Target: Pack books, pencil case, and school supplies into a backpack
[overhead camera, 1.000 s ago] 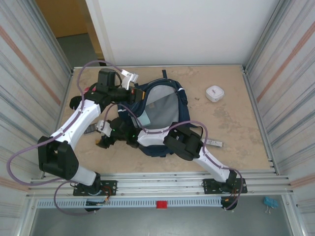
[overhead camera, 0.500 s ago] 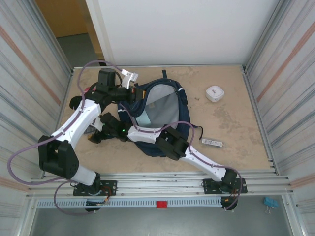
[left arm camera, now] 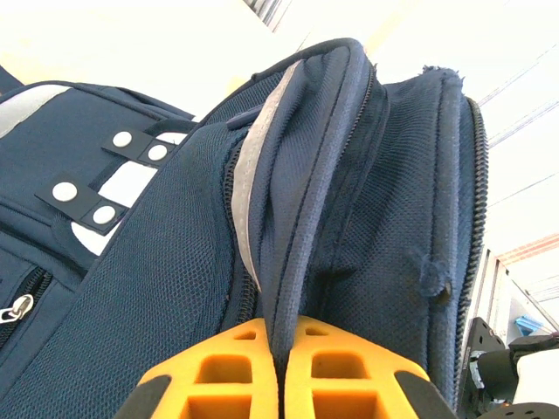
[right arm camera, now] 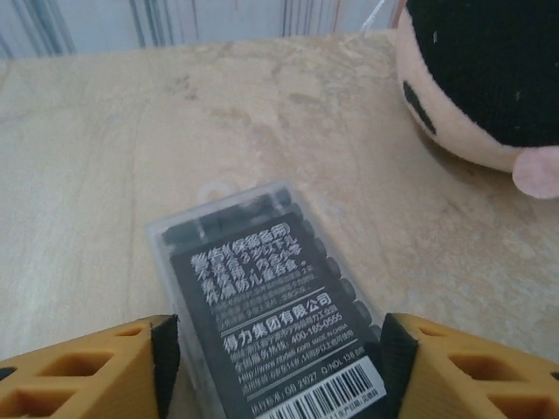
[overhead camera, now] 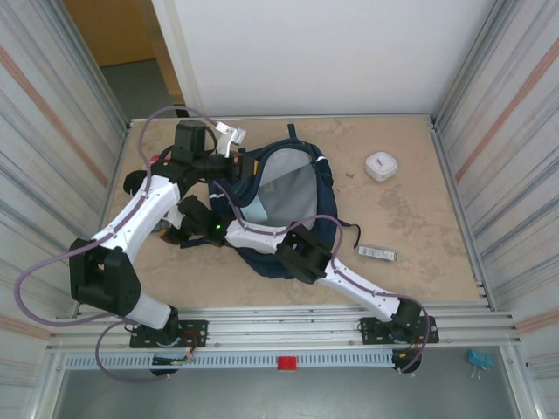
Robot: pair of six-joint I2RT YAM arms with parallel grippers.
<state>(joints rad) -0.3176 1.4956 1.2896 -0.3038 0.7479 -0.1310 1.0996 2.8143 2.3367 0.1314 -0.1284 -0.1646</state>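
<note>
The navy backpack lies open in the middle of the table, its grey lining showing. My left gripper is shut on the backpack's upper left rim and holds that edge up. My right arm reaches across the backpack's front to the table on its left. There my right gripper straddles a clear plastic box with a black printed label. Its pads are closing on the box's two long sides. The box lies flat on the table. The books are out of view.
A soft black and peach plush thing lies just beyond the box to the right. A pale teal flat item sits inside the backpack. A small white case and a small silver packet lie on the table's right half.
My right arm has swung further left across the backpack, and its jaws have narrowed onto the clear box. The left gripper has kept its hold on the rim.
</note>
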